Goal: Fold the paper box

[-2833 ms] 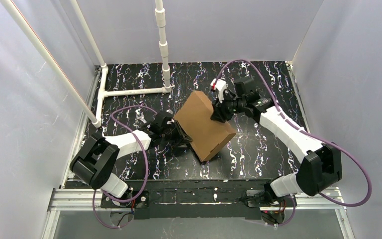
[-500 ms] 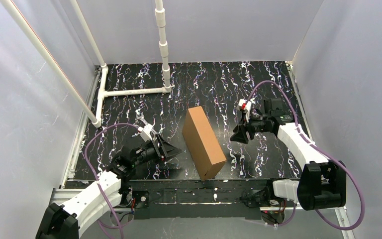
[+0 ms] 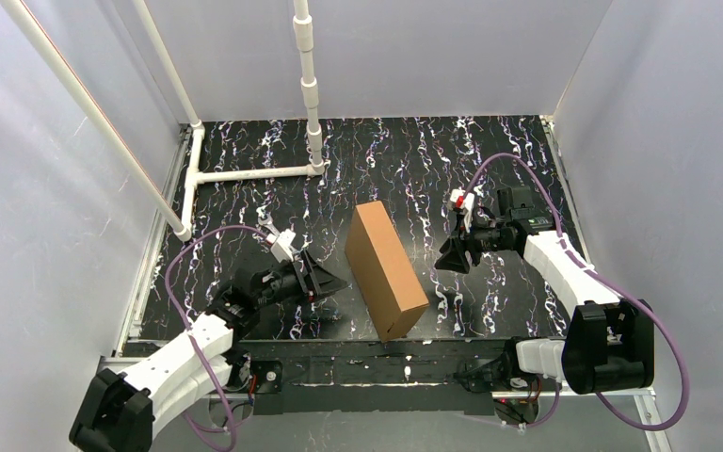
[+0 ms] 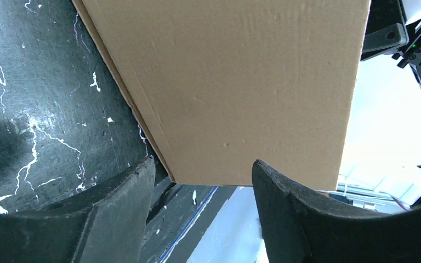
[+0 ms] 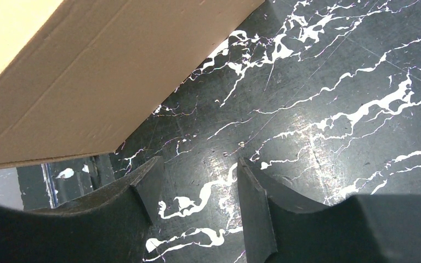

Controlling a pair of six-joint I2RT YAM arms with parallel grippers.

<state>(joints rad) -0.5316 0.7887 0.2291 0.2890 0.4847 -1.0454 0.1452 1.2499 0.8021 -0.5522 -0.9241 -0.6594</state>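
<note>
Mid-worktop (image 3: 405,160), between the two claws: box (image 3: 386,268), closed up, plain brown. It looks to stand on a long narrow side, long axis running diagonally from far-left to near-right. Nothing is gripping it.

Left claw (image 3: 332,281) sits just beside the box's broad left face, tips aimed at it, with a small gap and no contact visible from above. On the left wrist view, the box (image 4: 235,82) fills the upper frame, its near lower corner showing between the fingers (image 4: 120,213). The left claw (image 4: 203,171) is spread, with nothing pinched.

Right claw (image 3: 444,257) is on the box's other side, tips facing it, clearly apart. On the right wrist view, the box (image 5: 60,98) is at upper left, beyond the fingertips. The right claw (image 5: 197,164) is also spread, with only bare worktop (image 5: 318,109) between the fingers.

Outward: a white pipe frame (image 3: 311,94) at the far-left of the worktop, well apart from the box.
</note>
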